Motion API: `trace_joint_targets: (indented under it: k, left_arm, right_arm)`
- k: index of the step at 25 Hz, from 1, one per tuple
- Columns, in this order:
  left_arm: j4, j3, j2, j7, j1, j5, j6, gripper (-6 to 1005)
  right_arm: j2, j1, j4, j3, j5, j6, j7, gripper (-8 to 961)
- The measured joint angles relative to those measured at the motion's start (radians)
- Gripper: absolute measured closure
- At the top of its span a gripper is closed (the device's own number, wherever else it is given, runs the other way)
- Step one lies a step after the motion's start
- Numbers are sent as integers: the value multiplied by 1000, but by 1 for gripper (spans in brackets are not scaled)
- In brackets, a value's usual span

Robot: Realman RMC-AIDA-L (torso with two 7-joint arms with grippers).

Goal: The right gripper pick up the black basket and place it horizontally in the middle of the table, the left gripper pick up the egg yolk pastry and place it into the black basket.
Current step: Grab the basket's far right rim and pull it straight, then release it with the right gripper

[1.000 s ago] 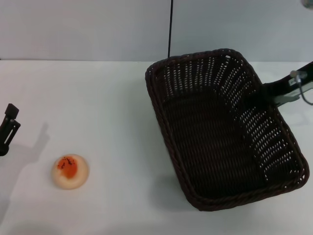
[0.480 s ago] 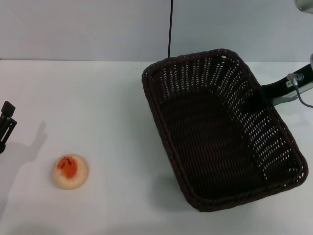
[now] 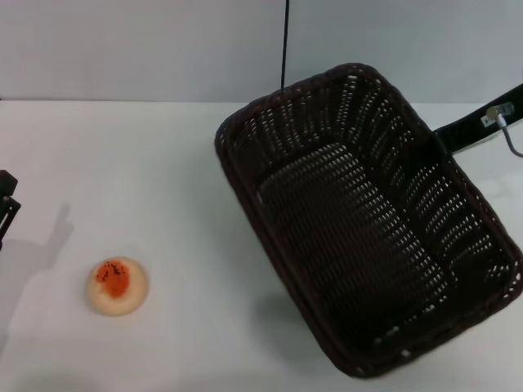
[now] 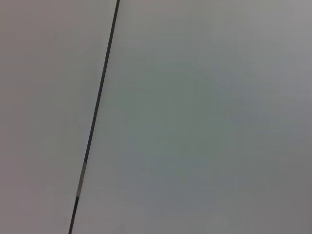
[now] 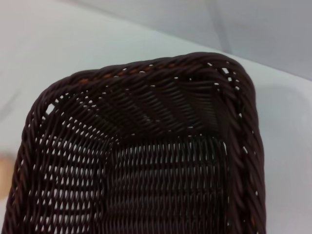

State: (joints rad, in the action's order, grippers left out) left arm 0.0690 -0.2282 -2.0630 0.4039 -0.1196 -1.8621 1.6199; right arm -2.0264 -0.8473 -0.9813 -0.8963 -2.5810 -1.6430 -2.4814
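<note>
The black basket (image 3: 359, 237) is at the right of the white table (image 3: 147, 163), raised off it and tilted, with its long side running away from me at an angle. My right gripper (image 3: 437, 147) is shut on the basket's right rim, its black bracket reaching in from the right edge. The right wrist view looks down into the basket (image 5: 161, 161), which holds nothing. The egg yolk pastry (image 3: 118, 286) lies on the table at the front left, well apart from the basket. My left gripper (image 3: 4, 208) shows only as a sliver at the left edge, beyond the pastry.
A grey wall rises behind the table's far edge, with a thin black vertical line (image 3: 284, 45) on it. The left wrist view shows only that wall and the line (image 4: 97, 112). The basket's shadow falls on the table under it.
The basket has risen and turned, its far left corner swinging left and its near end toward me. The left gripper has drawn back left, nearly out of view. The pastry has not moved.
</note>
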Motion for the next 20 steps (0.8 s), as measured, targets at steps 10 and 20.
trace_joint_targets:
  k: [10,20]
  left_arm:
    - [10,0,-4,2,10,0,30,190]
    - [59,-1,-6,-1,56,0,53,193]
  right_arm:
    - [4,-59,-91,-121,-1,-51,287,792]
    - [-50,-84,-112,-256,66,77,510,795]
